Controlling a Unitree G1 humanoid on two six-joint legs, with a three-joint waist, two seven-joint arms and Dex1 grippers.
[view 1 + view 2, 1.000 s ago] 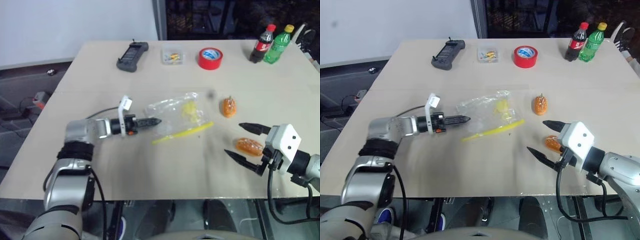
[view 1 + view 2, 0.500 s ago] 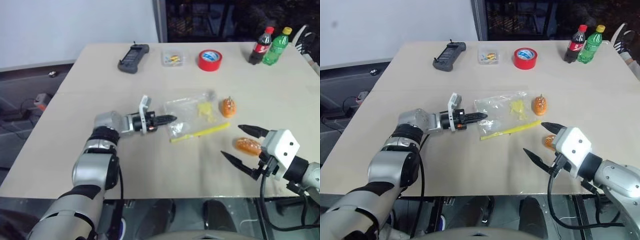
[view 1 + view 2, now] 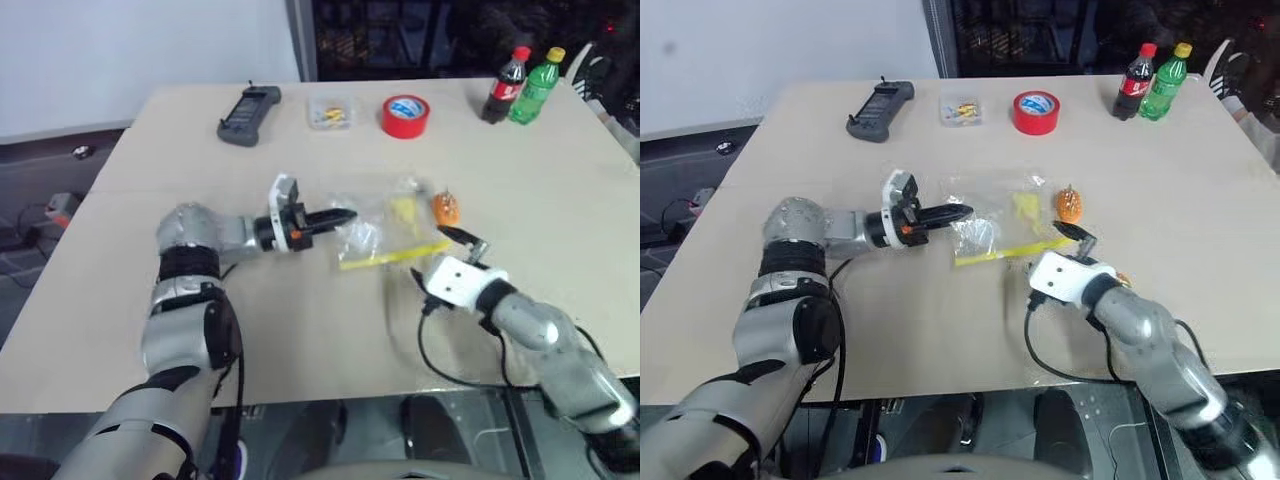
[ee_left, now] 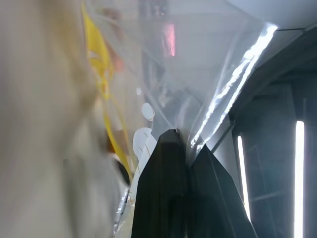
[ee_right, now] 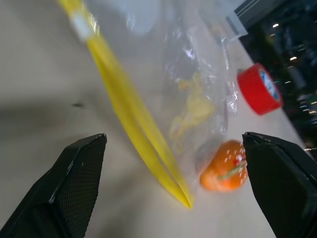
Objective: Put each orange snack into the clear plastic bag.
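Since a second ago, the left tool has shut on the corner of the clear plastic bag and lifted it a little, while the right tool, jaws wide and empty, came toward the yellow zip strip. So the bag seems ready for opening. One orange snack lies beside the bag; the other is mostly hidden behind the right wrist on the tabletop.

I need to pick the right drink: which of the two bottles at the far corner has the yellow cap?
The green bottle, the one nearer the table's right edge. The dark cola bottle beside it has a red cap.
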